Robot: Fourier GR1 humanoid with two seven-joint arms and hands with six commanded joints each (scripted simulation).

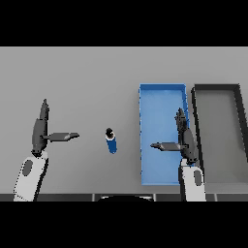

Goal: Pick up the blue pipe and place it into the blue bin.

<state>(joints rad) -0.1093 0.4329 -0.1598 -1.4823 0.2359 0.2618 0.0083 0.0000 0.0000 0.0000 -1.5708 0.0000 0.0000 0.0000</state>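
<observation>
Left robot hand [39,130] — fingers straight | right robot hand [186,138] — straight, above blue bin [162,97]

My right hand [186,140] covers part of the shallow blue rectangular bin [160,97] and its right wall. The dark grey rectangular bin [215,87] beside it runs off the right edge. The short blue pipe's [112,143] dark end is too small to make out.
</observation>
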